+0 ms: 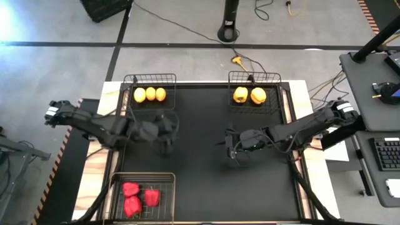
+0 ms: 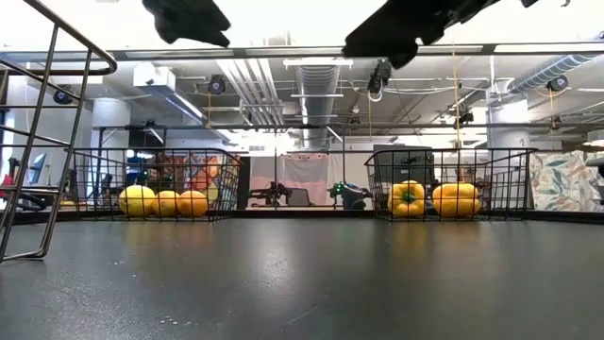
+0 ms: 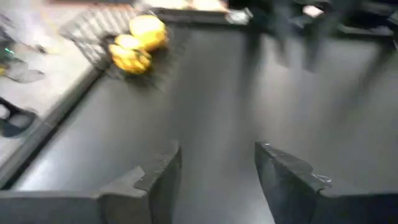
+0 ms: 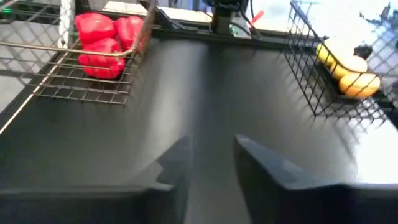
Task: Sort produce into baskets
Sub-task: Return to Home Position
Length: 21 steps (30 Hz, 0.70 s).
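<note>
Three yellow-orange round fruits [image 1: 150, 94] lie in the far-left wire basket [image 1: 149, 80]. Two yellow bell peppers [image 1: 249, 95] lie in the far-right basket [image 1: 254, 77]. Three red bell peppers [image 1: 139, 197] lie in the near-left basket [image 1: 143, 179]. My left gripper [image 1: 167, 142] is above the mat at centre-left, open and empty, with a wide gap between its fingers [image 3: 217, 180]. My right gripper [image 1: 232, 149] is above the mat at centre-right, open and empty, with its fingers apart [image 4: 211, 171].
The black mat [image 1: 206, 181] is bare between the baskets. Both arms hang above the mat in the low view [image 2: 283, 19]. A wooden table border [image 1: 300, 106], cables and a desk [image 1: 375, 81] lie to the right of the table.
</note>
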Each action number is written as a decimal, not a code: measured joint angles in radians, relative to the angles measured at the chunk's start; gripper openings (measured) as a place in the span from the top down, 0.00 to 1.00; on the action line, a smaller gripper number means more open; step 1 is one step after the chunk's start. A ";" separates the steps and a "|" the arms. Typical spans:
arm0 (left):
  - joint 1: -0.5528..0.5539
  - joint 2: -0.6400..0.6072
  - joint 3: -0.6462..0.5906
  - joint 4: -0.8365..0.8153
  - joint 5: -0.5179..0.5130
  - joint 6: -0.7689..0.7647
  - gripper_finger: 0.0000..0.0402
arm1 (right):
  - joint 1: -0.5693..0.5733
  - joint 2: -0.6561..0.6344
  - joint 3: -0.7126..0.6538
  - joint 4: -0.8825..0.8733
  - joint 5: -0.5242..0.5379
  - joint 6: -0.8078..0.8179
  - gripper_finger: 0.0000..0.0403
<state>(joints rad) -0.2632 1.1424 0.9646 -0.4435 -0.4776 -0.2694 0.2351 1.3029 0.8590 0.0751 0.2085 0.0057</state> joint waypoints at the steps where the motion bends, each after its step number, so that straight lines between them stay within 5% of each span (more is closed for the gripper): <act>1: 0.033 -0.006 0.000 0.020 0.007 0.030 0.55 | 0.007 -0.013 -0.003 -0.007 0.001 -0.010 0.75; 7: 0.164 -0.078 -0.007 0.062 0.067 0.130 0.67 | 0.029 -0.175 -0.092 -0.029 -0.001 -0.060 0.96; 12: 0.174 -0.213 -0.095 0.182 0.068 0.203 0.75 | 0.025 -0.385 -0.280 0.035 0.001 -0.077 0.97; 21: 0.205 -0.507 -0.475 0.566 0.125 0.285 0.85 | 0.027 -0.854 -0.598 0.100 0.001 -0.038 0.97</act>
<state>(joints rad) -0.0580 0.6355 0.4897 0.1221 -0.3525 0.0156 0.2619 0.4489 0.2609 0.1750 0.2096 -0.0328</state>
